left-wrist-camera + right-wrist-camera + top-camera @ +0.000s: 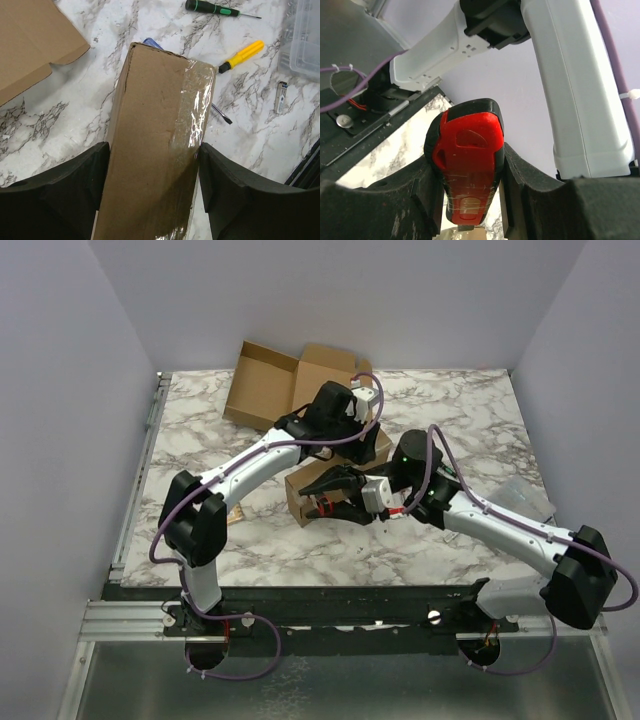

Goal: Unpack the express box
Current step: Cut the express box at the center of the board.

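The express box (155, 145) is a long brown carton sealed with clear tape, lying mid-table (300, 498). My left gripper (154, 165) straddles it from above. Both black fingers (75, 185) press against its long sides, so the gripper is shut on the box. My right gripper (470, 200) is shut on a red and black utility knife (467, 165). It holds the knife high above the box's near end (322, 505), blade end pointing down at the taped cardboard. In the top view the left gripper's fingers are hidden under its wrist (345, 410).
An opened, flattened cardboard box (275, 380) lies at the back left. Right of the express box lie a green-handled screwdriver (215, 9), a yellow-handled screwdriver (242, 55), a small grey piece (281, 96) and a clear plastic container (302, 40). A blue item (152, 44) peeks out behind the box.
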You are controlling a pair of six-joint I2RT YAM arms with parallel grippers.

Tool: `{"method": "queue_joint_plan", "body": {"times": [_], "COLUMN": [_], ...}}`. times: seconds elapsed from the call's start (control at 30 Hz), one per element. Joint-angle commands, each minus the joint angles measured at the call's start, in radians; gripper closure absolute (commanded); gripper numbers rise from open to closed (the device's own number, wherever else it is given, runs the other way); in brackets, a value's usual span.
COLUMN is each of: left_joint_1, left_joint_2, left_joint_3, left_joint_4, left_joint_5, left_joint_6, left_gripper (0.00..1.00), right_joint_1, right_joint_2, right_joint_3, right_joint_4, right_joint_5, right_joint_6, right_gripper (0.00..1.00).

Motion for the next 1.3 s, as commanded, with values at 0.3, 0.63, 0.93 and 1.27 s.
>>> {"method": "queue_joint_plan", "body": {"times": [0.3,0.63,0.93,1.27], "left_joint_1": [-0.033,-0.073,-0.043,0.120], "left_joint_2": [-0.069,-0.088,-0.099,-0.269], "left_joint_3": [-0.048,-0.058,0.001,0.034], "left_joint_4": [-0.060,-0.092,-0.083,-0.011], "left_joint_5": [0.088,0.099,0.082,0.140], "left_joint_6": [0.135,0.177,0.031,-0.140], "left_gripper": [0.44,0.39,0.01,0.01], "right_joint_1": [0.003,0.003,0.002,0.002], "right_joint_2": [0.076,0.104,-0.154,-0.298], "right_joint_3": [0.122,0.110,-0.060,-0.034], "right_joint_4": [-0.142,-0.093,0.040,-0.202], "right_joint_5": [-0.119,-0.109,0.263,0.517], "right_joint_6": [-0.207,-0.188,0.305,0.653], "right_gripper": [1.00,1.00,1.00,0.99]}}
